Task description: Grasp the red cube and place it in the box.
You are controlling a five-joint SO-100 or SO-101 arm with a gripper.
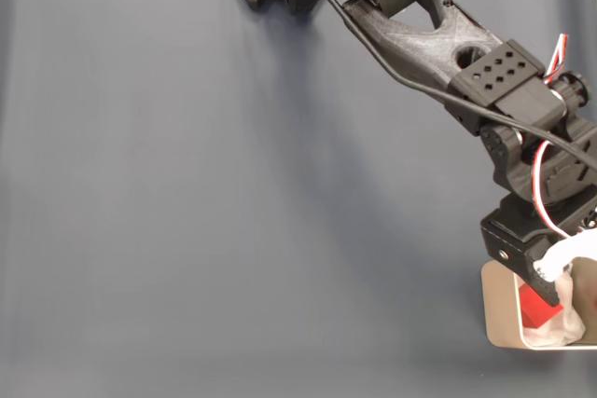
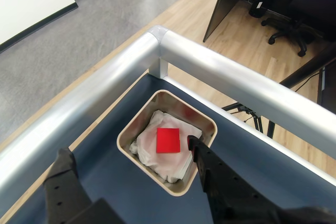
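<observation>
The red cube (image 2: 168, 140) lies flat on crumpled white paper inside the box (image 2: 181, 99), a beige container with rounded corners. In the wrist view my gripper (image 2: 128, 148) hangs above the box, open, with one black finger on each side of the cube and nothing between them. In the fixed view the gripper (image 1: 546, 286) sits over the box (image 1: 499, 316) at the lower right, and part of the red cube (image 1: 538, 306) shows under it beside the white lining.
The box stands in the table's corner, close to the silver metal rail (image 2: 236, 77) that edges the dark blue mat (image 1: 233, 212). The arm (image 1: 438, 34) reaches in from the top of the fixed view. Wooden floor and an office chair (image 2: 286, 30) lie beyond the rail.
</observation>
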